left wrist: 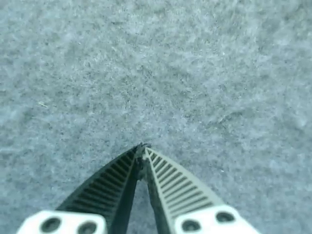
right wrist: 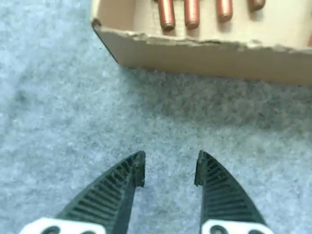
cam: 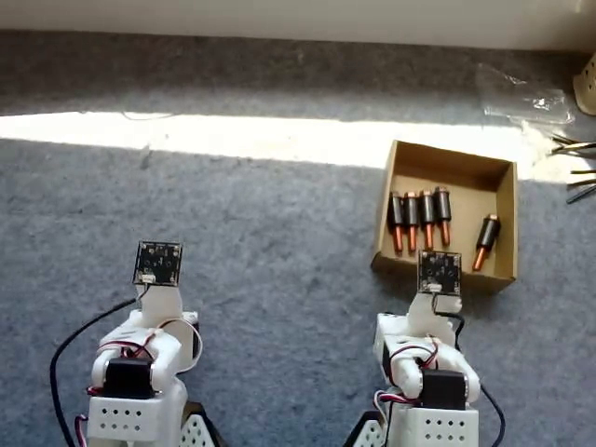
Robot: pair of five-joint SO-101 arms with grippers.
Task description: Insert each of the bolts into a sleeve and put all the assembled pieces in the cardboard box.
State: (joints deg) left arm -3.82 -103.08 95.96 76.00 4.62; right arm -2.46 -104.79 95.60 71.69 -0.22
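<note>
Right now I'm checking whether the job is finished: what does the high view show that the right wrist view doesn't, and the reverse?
High view: the whole cardboard box holding five assembled pieces, four side by side and one tilted apart, plus the left arm, the right arm and a clear plastic bag.
Right wrist view: the right gripper, jaws open and empty, over the carpet just short of the box's torn near wall.
Both: the box, copper bolt ends, grey carpet.
</note>
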